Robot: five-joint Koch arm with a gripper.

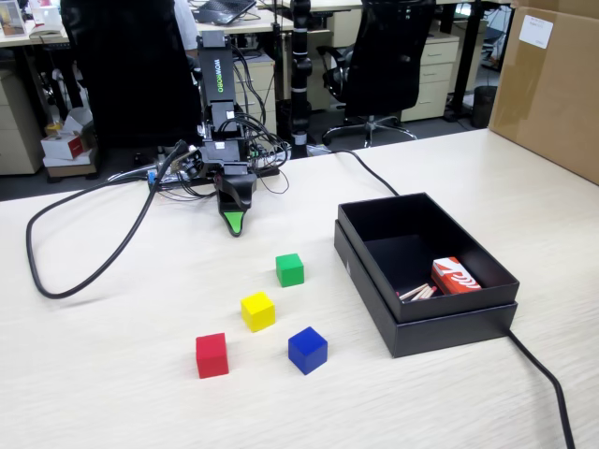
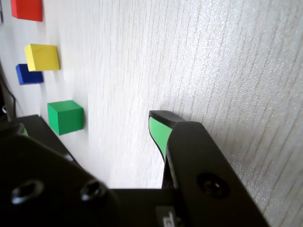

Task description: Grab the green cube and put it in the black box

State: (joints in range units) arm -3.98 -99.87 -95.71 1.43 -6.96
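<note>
The green cube (image 1: 290,269) sits on the pale wood table, near the middle of the fixed view, a short way in front of the arm. My gripper (image 1: 234,223) hangs tip-down just over the table behind it, showing a pointed green tip. In the wrist view the green cube (image 2: 65,117) lies at the left, outside my gripper (image 2: 90,127). Bare table shows in the wide gap between the two jaws, so it is open and empty. The black box (image 1: 449,332) stands to the right of the cubes in the fixed view.
Yellow (image 1: 257,311), red (image 1: 211,354) and blue (image 1: 307,350) cubes lie in front of the green one. The box holds a red-and-white pack (image 1: 455,276) and some sticks. A brown carton (image 1: 552,84) stands at the far right. Black cables (image 1: 84,271) cross the table.
</note>
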